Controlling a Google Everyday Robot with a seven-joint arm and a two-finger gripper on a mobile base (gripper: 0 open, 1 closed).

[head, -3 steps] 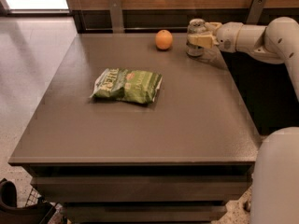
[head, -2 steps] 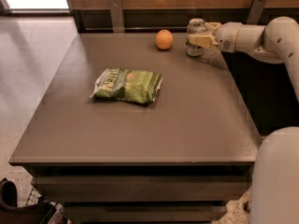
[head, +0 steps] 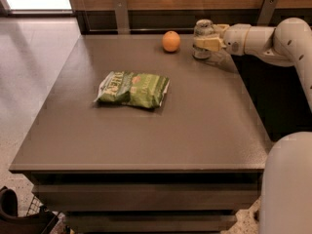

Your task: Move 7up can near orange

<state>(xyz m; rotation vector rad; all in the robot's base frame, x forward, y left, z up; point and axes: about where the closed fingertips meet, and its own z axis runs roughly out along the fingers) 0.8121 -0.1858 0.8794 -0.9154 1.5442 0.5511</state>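
Observation:
The 7up can (head: 202,29), silvery with a pull-tab top, stands upright at the far right of the table. My gripper (head: 204,42) reaches in from the right and its fingers (head: 207,43) are open at the can's body. The orange (head: 171,41) sits on the table a short way to the left of the can, apart from it.
A flat green chip bag (head: 132,88) lies in the middle-left of the brown table (head: 195,130). A wooden wall with metal brackets (head: 122,14) runs behind the far edge. My white arm (head: 278,38) extends along the right side. A dark object (head: 14,213) sits on the floor, lower left.
The gripper and the can have stayed in about the same place beside the orange; nothing else has moved.

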